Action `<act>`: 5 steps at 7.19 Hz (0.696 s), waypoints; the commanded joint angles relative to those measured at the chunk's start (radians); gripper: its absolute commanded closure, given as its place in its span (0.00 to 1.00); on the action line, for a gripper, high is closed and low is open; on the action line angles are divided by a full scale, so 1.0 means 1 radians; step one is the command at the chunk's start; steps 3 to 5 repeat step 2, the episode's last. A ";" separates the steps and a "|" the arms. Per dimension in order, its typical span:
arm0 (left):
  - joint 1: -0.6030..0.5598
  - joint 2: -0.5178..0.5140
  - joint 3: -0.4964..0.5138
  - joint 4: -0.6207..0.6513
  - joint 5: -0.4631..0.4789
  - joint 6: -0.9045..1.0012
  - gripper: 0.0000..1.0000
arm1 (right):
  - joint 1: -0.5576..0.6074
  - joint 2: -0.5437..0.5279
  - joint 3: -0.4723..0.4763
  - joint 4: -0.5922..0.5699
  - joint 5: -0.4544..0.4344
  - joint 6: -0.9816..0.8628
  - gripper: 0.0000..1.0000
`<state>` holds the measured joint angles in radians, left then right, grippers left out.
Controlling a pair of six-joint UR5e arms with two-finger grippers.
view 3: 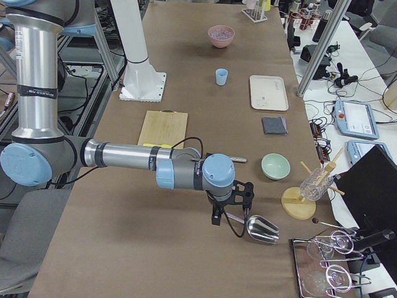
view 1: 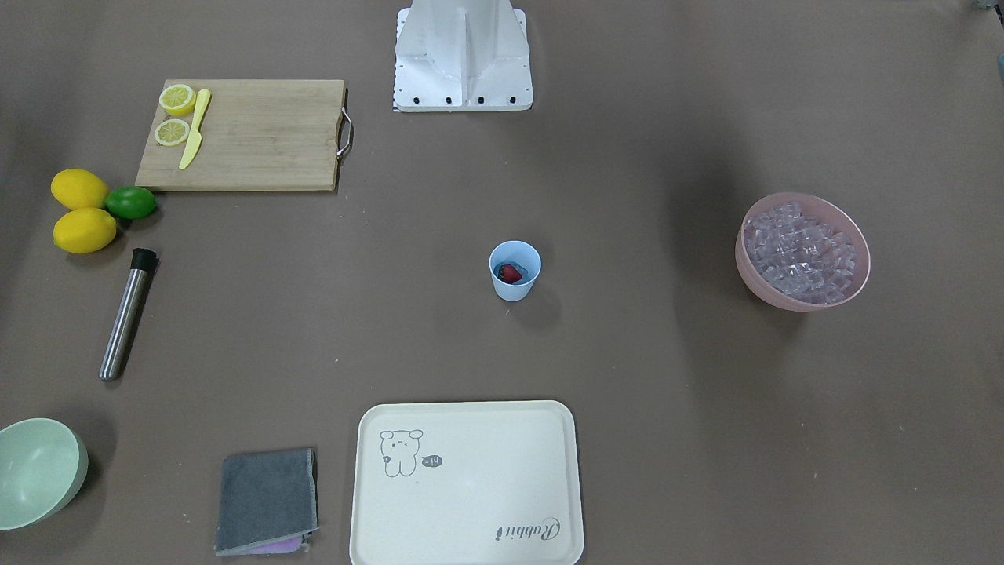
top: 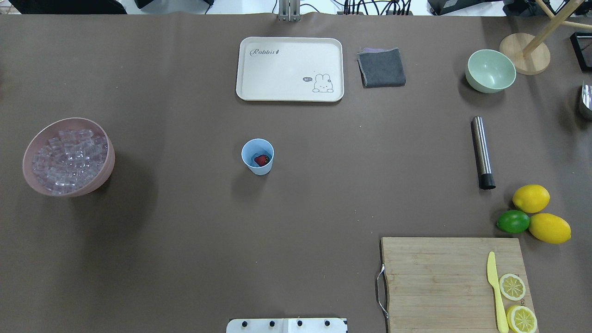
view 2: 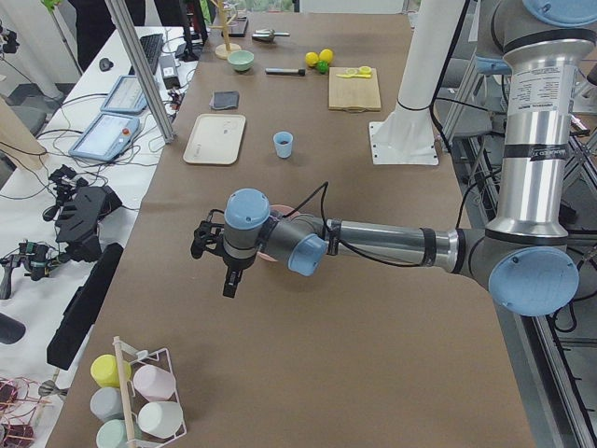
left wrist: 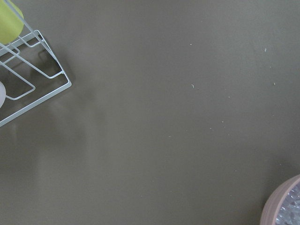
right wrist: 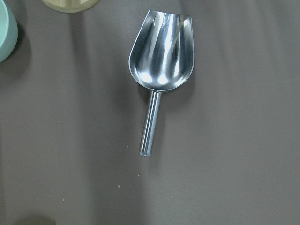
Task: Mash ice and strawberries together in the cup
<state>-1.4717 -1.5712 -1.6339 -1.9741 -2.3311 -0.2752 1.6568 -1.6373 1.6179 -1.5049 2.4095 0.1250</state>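
**Jaws open while both arms are hovering at the table's ends**

Jaws on both arms are showing clearly enough to judge. The left gripper [view 2: 224, 269] and the right gripper [view 3: 231, 202] are appearing only in the side views, and neither wrist camera is catching its own fingers. Both are wide open, and neither has hold of anything.

The cup [view 1: 515, 271] is standing upright near the middle of the table [view 1: 674, 439], well apart from both arms, with the strawberry [view 1: 510, 273] lying at its bottom. The ice [view 1: 800, 251] is sitting heaped in the pink bowl [view 1: 757, 286] toward the robot's left end, and none is visibly showing in the cup.

The left gripper is hovering above bare table near that bowl, whose rim is edging into a corner of the left wrist view opposite a wire rack [left wrist: 35, 89]. The right gripper is hanging over a steel scoop [right wrist: 161, 51] that is lying flat at the right end. The muddler [view 1: 127, 314] is lying apart from both.

Judging by this, the ice-loading step is getting under way and the mashing is waiting. The next move is probably calling for the right arm to descend onto the scoop's thin handle with the jaws straddling it crosswise. That polished tube could roll or slip, so the grip is needing to be square and firm.
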 commanded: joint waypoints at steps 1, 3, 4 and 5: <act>-0.005 0.005 -0.001 0.003 0.001 0.013 0.02 | -0.005 0.008 0.000 0.000 -0.006 0.001 0.00; -0.006 0.005 -0.001 0.003 0.003 0.013 0.02 | -0.014 0.008 0.002 0.000 -0.006 0.004 0.00; -0.006 0.005 -0.001 0.003 0.003 0.013 0.02 | -0.014 0.008 0.002 0.000 -0.006 0.004 0.00; -0.006 0.005 -0.001 0.003 0.003 0.013 0.02 | -0.014 0.008 0.002 0.000 -0.006 0.004 0.00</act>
